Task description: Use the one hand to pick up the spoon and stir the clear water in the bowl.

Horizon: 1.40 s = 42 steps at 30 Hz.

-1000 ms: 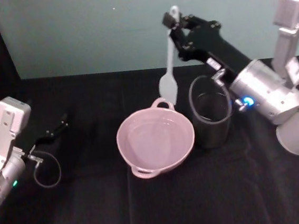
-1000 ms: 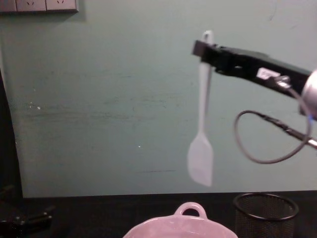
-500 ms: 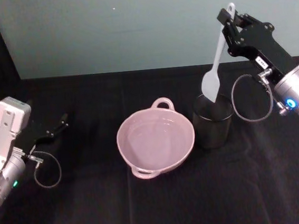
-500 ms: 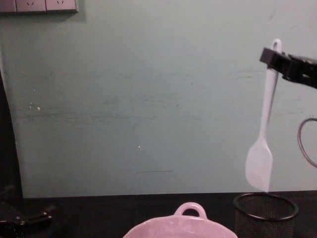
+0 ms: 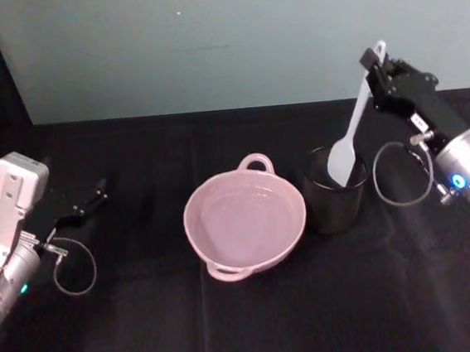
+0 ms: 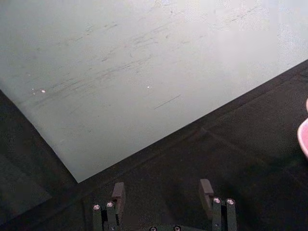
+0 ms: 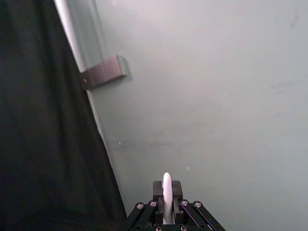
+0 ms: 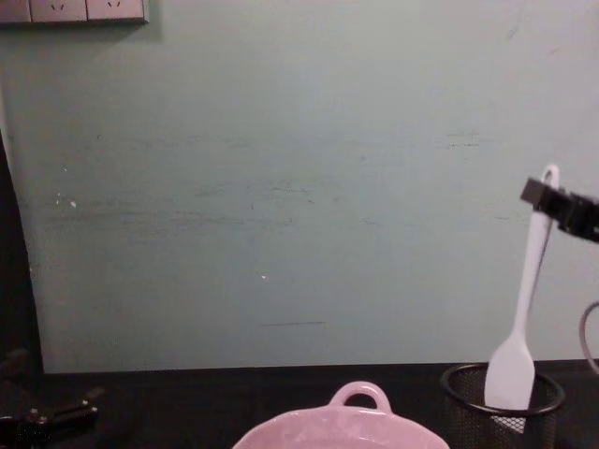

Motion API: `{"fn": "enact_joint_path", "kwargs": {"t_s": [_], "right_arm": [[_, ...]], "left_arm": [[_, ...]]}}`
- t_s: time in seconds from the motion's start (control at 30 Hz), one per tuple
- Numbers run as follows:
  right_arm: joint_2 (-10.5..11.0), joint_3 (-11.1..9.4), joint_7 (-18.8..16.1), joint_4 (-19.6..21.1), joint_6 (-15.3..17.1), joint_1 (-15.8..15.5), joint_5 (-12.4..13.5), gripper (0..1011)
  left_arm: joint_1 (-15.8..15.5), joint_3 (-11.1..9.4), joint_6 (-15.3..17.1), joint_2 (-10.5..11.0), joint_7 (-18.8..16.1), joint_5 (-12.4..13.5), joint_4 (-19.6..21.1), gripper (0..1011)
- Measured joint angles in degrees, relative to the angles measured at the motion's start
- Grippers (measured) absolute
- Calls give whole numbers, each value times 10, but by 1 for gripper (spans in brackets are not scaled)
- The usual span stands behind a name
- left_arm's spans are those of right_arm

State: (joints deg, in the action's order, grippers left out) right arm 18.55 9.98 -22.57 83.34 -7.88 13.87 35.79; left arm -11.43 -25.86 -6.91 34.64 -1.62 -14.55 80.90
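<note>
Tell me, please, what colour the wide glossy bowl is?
Pale pink; the wide glossy bowl shows best in the head view.

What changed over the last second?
The right gripper, still shut on the spoon, swung from above the bowl toward the robot's right and came down; the spoon's head now sits inside the mesh cup. Bowl, cup and parked left gripper stayed put.

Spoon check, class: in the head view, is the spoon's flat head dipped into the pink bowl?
No: the spoon, held by the right pincer, has its head inside the black mesh cup, beside the bowl.
</note>
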Motion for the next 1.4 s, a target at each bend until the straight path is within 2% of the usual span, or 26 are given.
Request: {"fn": "enact_joint_path", "kwargs": {"t_s": [0.17,0.53,0.9,1.2,1.27,1.3,1.4], "right_arm": [[-8,-1,-11,-35,2,8,16,117],[-32,1,-49,-117,13,31,77,118],[-34,14,-46,-135,23,36,92,118],[-37,11,-44,-149,29,37,117,118],[-37,11,-44,-149,30,37,120,137],[-36,11,-44,-149,31,37,121,187],[-35,11,-41,-147,31,36,124,242]], "left_arm": [[0,0,0,0,0,0,0,1011],[0,0,0,0,0,0,0,1011],[0,0,0,0,0,0,0,1011],[0,0,0,0,0,0,0,1011],[0,0,0,0,0,0,0,1011],[0,0,0,0,0,0,0,1011],[0,0,0,0,0,0,0,1011]]}}
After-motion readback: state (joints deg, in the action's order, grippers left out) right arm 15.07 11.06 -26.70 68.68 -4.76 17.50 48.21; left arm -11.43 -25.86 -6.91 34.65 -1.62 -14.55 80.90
